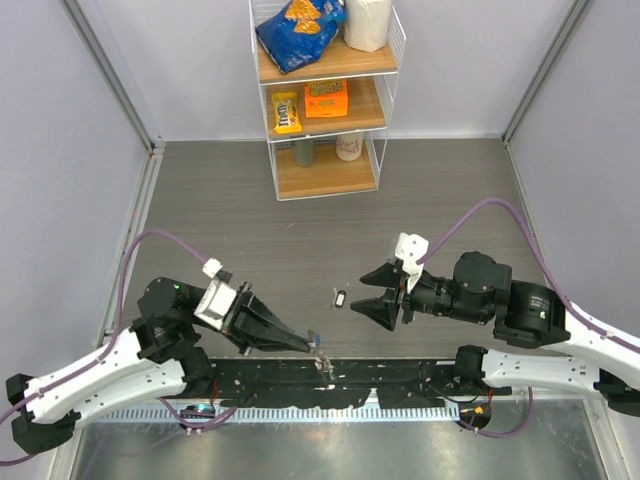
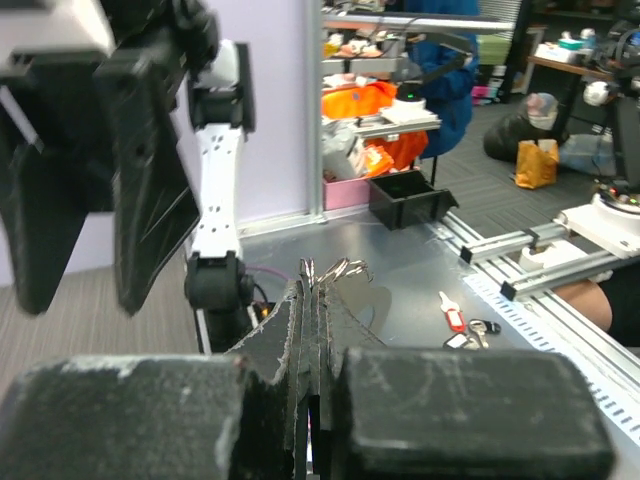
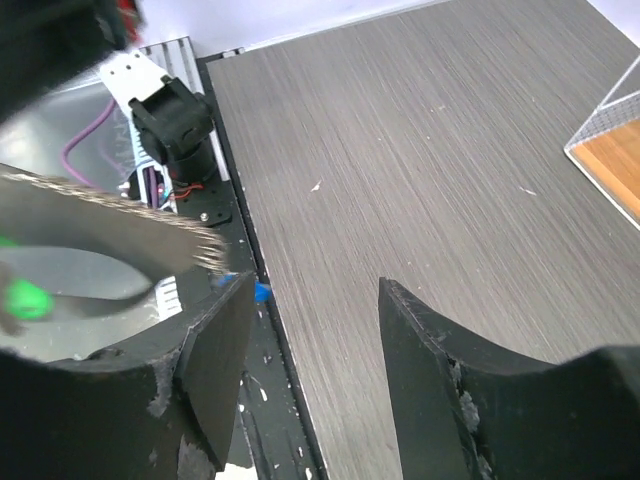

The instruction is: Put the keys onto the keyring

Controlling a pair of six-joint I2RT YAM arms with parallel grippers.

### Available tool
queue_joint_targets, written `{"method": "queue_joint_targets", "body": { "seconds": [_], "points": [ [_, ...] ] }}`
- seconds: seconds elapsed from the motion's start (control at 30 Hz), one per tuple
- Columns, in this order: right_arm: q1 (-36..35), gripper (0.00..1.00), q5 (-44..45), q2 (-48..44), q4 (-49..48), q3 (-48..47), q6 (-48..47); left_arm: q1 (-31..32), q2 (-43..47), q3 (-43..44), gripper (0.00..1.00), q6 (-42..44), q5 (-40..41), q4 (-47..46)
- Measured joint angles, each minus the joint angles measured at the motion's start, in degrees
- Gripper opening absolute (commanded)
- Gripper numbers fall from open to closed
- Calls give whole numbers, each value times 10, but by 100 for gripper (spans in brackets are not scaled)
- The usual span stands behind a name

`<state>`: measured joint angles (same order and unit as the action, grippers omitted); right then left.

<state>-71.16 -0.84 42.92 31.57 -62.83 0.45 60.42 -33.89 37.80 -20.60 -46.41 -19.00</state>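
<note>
Over the table [image 1: 250, 230], pinching keyring [image 2: 338, 268] in closed left gripper [image 1: 312, 347] for threading; right gripper [image 1: 385, 297] spread, empty, facing loose key [image 1: 342, 298].

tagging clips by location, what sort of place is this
Likely a robotics lab test cell: a wood-grain table boxed in by grey partition walls, a wire shelf of snack packs, and a cluttered workshop floor past the aluminium rails.

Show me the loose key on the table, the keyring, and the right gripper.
loose key [image 1: 341, 297]: top view, its middle.
keyring [image 2: 345, 266]: left wrist view, its silvery loops.
right gripper [image 1: 360, 293]: top view, midway between its fingertips.
</note>
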Motion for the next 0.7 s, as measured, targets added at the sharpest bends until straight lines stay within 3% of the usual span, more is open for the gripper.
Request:
{"method": "queue_joint_targets", "body": {
  "seconds": [0.27,0.37,0.6,0.7],
  "points": [
    [0,61,41,-60,-72,125,33,0,15,0,0,-59,-100,-100],
    [0,70,53,-67,-90,155,45,2,16,0,0,-85,-122,-139],
    [0,80,96,-20,-116,162,50,16,15,2,0,-123,-139,-197],
    [2,80,140,7,-119,166,61,20,14,3,0,-123,-137,-205]
  ]
}}
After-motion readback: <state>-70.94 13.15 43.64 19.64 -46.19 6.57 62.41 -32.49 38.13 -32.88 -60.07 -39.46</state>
